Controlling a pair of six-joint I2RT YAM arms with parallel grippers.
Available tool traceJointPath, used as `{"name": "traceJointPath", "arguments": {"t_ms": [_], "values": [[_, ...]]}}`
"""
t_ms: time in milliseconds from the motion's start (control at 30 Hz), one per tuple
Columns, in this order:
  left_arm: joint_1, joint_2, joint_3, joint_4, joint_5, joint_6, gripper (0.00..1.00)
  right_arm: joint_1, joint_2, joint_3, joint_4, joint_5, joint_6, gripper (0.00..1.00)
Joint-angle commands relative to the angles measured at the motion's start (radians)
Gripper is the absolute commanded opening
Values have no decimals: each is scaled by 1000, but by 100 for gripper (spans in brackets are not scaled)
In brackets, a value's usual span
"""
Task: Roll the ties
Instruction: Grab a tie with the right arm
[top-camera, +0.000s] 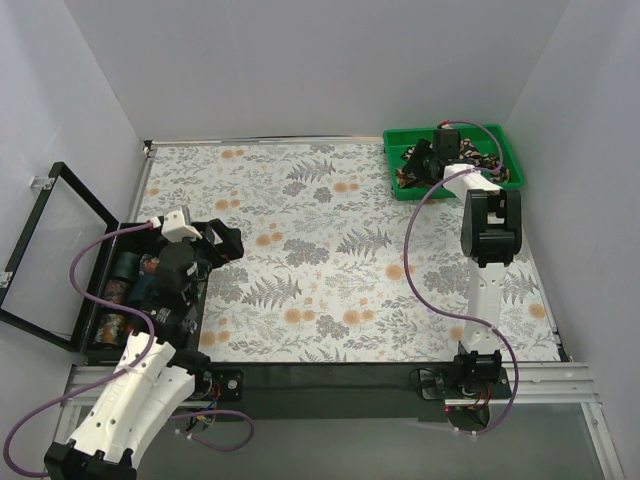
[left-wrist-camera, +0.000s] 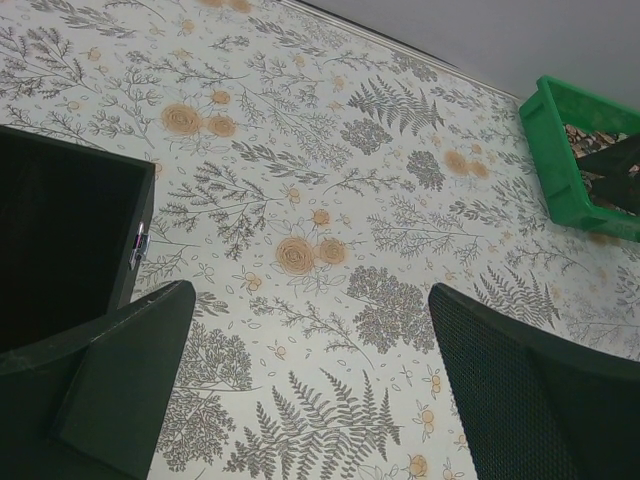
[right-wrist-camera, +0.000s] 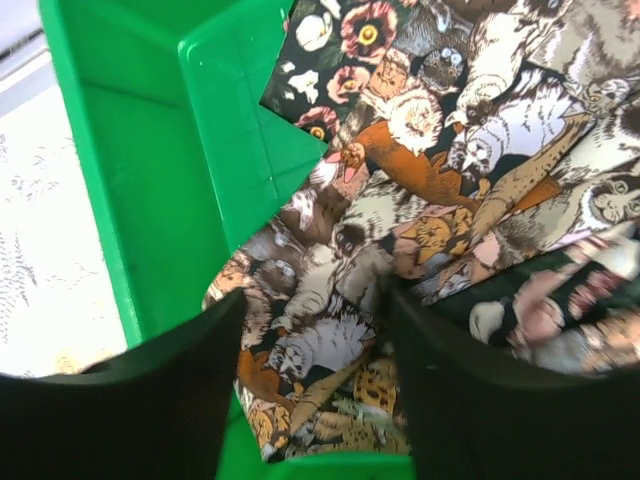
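Your top view looks steeply down from high behind the near edge, whole cloth (top-camera: 330, 250) in frame, your left wrist view skims low across it toward the far-right bin (left-wrist-camera: 556, 150), your right wrist view peers close into that bin, ties (right-wrist-camera: 430, 180) filling it, the bin is shared by all three.

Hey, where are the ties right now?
The ties lie heaped in the green bin, at the table's far right corner in the top view, directly under the right tool.

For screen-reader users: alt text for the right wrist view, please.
The right gripper, fingers apart, hangs over a heap of ties printed with animals and flowers, inside a green bin. Pale tablecloth shows at left.
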Motion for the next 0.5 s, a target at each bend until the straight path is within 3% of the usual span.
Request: {"name": "traceJointPath", "arguments": {"t_ms": [0, 167, 300, 467], "values": [[5, 8, -3, 16, 7, 16, 98, -2, 48, 45, 16, -54, 18, 51], [7, 14, -3, 14, 9, 17, 98, -2, 63, 46, 17, -106, 7, 33], [8, 15, -2, 14, 10, 19, 98, -4, 39, 39, 42, -164, -7, 4], [8, 11, -2, 14, 12, 17, 98, -10, -67, 23, 80, -176, -11, 1]]}}
